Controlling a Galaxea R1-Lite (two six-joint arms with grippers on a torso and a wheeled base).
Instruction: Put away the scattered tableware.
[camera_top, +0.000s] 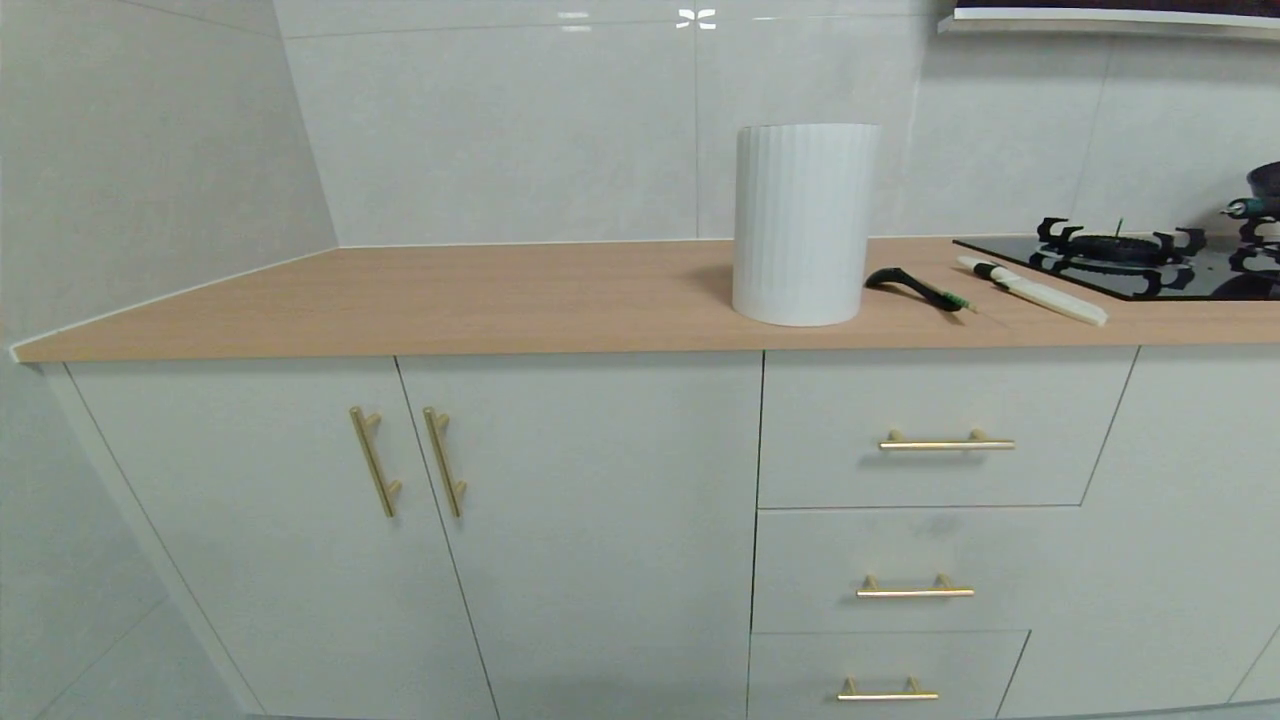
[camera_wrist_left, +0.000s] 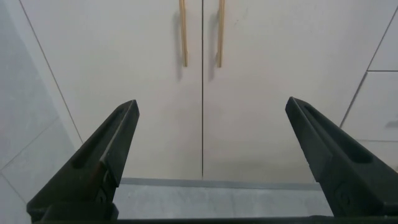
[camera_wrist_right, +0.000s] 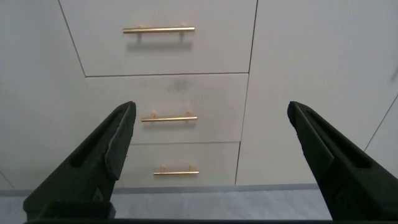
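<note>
Both left gripper (camera_wrist_left: 211, 101) and right gripper (camera_wrist_right: 211, 104) gape wide, empty; black utensil (camera_top: 915, 286) lies beside white canister (camera_top: 800, 225).

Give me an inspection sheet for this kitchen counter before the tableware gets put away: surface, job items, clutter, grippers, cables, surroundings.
Surface: wooden countertop, running into a tiled corner.
Job's things: white ribbed holder standing upright; black-handled utensil and white knife lying flat between holder and hob, apart from each other.
Clutter: nothing seen.
Grippers: left gripper open and empty, low, facing the cabinet doors; right gripper open and empty, facing the drawers.
Cables: nothing seen.
Surroundings: black gas hob at the counter's right end; tiled wall behind; gold handles on doors and drawers.
</note>
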